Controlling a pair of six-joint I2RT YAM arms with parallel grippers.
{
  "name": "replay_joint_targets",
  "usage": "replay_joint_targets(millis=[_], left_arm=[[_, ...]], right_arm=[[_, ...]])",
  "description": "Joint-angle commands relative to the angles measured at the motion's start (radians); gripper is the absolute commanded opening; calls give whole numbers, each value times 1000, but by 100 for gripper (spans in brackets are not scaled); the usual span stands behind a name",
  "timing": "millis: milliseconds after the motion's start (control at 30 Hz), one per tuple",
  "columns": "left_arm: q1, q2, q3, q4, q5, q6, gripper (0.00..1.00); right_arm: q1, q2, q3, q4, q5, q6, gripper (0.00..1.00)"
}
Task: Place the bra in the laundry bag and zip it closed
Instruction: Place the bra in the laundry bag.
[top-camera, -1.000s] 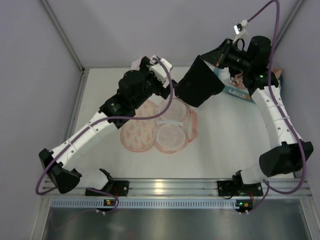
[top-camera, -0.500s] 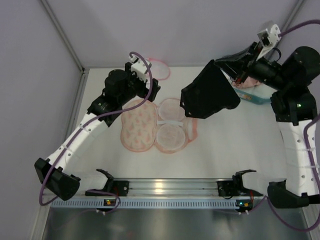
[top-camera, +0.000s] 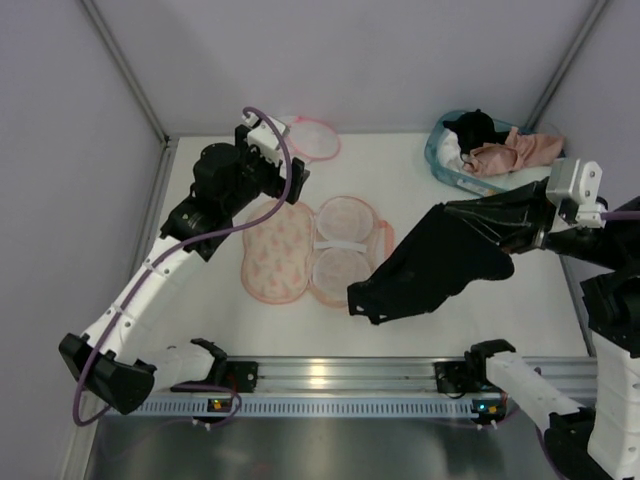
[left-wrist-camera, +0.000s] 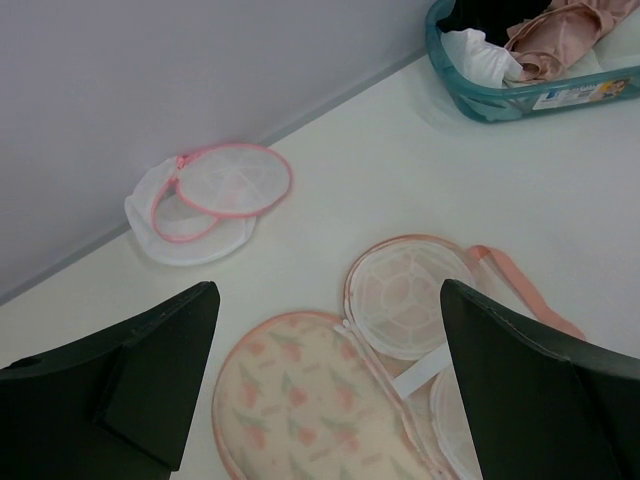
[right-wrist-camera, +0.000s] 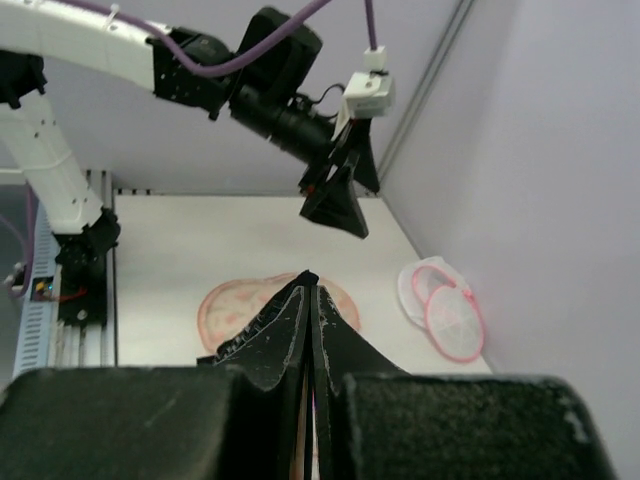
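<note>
The bra (top-camera: 515, 152) sits in the teal basket (top-camera: 433, 153), at the worktop's far right corner. Looks soft and slippery; I'd pinch a cup edge. The left gripper (left-wrist-camera: 328, 292) is wide open, the right gripper (right-wrist-camera: 310, 287) closed, holding a black cloth.

Things on the worktop (top-camera: 300, 330)
Back left, the laundry bag (top-camera: 312, 138); back right, the bra (top-camera: 520, 150) in a basket (top-camera: 437, 160); centre, a padded piece (top-camera: 280, 255).

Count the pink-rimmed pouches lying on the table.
2. The small round white mesh laundry bag lies by the back wall; the larger orange-printed peanut-shaped pouch lies open mid-table. The right arm blocks part of the overhead view, so another could be hidden.
</note>
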Motion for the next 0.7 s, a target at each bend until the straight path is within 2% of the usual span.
replay_joint_targets(millis=[0, 200, 400, 533, 667], left_arm=[[11, -45, -18, 3, -14, 25, 98], [22, -65, -40, -2, -10, 32, 98], [23, -74, -77, -2, -8, 40, 98], [26, -79, -100, 10, -13, 37, 98], [28, -93, -117, 12, -20, 26, 98]], right_arm=[[17, -33, -70, -52, -84, -56, 0], [35, -81, -253, 86, -102, 108, 0], [223, -52, -371, 106, 80, 57, 0], [433, 9, -389, 119, 233, -33, 0], [495, 90, -379, 161, 424, -85, 0]])
